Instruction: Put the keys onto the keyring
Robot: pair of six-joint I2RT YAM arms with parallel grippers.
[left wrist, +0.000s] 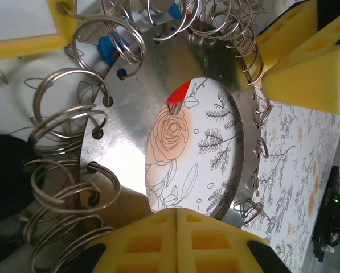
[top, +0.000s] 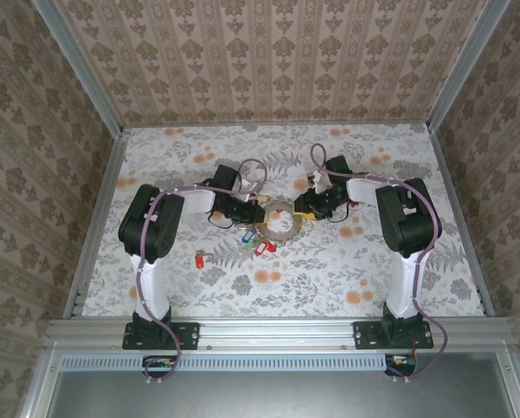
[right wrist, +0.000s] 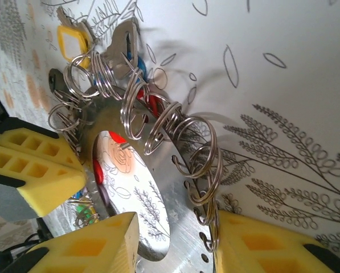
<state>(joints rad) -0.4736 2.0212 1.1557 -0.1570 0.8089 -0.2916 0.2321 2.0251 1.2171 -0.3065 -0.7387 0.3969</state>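
The keyring (top: 281, 223) is a flat silver disc with a wide hole, and wire split rings stand all round its rim. It lies mid-table between both grippers. My left gripper (left wrist: 177, 211) is shut, its yellow pads pressed together at the keyring's (left wrist: 130, 131) near rim; nothing shows between the pads. My right gripper (right wrist: 177, 219) is open and straddles the keyring's (right wrist: 187, 239) band, its outer finger against the wire rings. Keys: a red one (left wrist: 178, 96) shows through the hole, a blue one (left wrist: 107, 48) and a yellow one (right wrist: 70, 37) hang at the rim, and a red key (top: 199, 259) lies alone to the left.
Several coloured keys (top: 255, 244) cluster on the floral cloth just in front of the keyring. Metal rails (top: 94, 218) and patterned walls border the table on three sides. Both arms reach inward, so their wrists crowd the centre.
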